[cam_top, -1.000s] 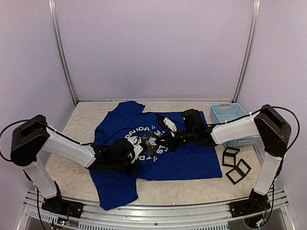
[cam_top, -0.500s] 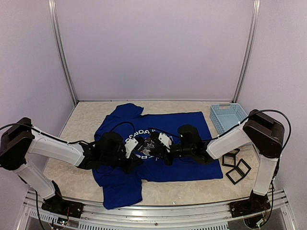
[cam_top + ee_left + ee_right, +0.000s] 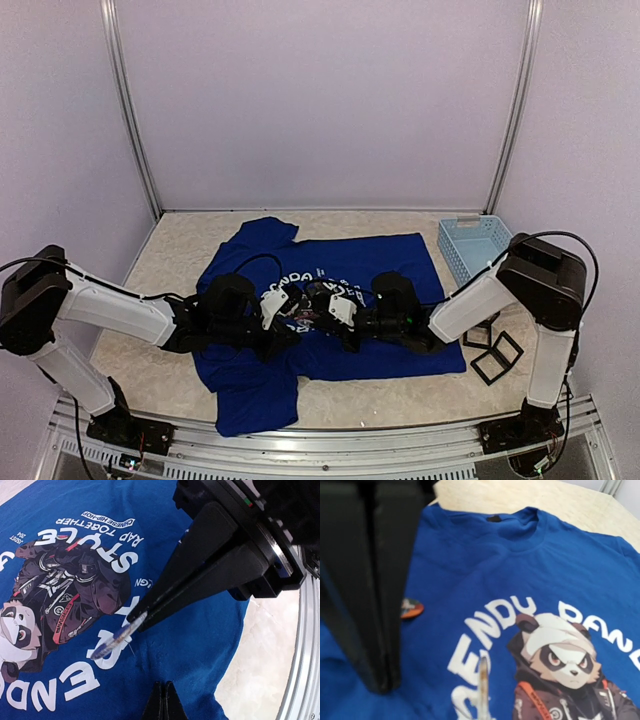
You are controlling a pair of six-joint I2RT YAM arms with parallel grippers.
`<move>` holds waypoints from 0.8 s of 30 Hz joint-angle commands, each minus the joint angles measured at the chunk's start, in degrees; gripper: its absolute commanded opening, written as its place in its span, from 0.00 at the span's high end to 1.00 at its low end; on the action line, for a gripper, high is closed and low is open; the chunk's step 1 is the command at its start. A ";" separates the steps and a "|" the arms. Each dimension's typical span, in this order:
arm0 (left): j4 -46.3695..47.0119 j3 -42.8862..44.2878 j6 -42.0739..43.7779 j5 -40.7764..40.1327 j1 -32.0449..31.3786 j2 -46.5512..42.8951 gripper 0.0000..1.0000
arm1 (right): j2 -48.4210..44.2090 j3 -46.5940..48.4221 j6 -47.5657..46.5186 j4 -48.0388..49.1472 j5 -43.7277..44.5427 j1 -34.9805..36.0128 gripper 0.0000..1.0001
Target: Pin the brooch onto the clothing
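Pinching brooch (image 3: pixel 112 640) by its thin edge in right gripper (image 3: pixel 136 624), with left gripper (image 3: pixel 162 702) squeezed together. Could slip out, or bunch up loose shirt (image 3: pixel 200 645).

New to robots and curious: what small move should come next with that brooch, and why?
Probably the right gripper should ease its small flat brooch down until its thin pin meets the royal-blue panda-print T-shirt. Its shut jaws hold the brooch apparently just above the white lettering, pin not yet through the cloth; the shut left gripper sits close beside.
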 commanded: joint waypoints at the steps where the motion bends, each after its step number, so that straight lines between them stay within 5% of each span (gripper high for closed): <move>1: 1.46 -0.01 -0.08 1.78 0.48 -1.01 1.00 | 1.29 -1.54 -5.37 1.17 1.46 1.61 1.00; 18: 1.18 0.09 -0.22 0.91 0.77 -0.01 1.00 | 0.41 -3.01 -3.53 1.90 -5.65 2.68 1.00; 24: 0.08 -0.20 -0.29 -0.12 0.61 -0.30 0.82 | 1.82 -2.67 0.27 3.26 -9.53 2.33 1.00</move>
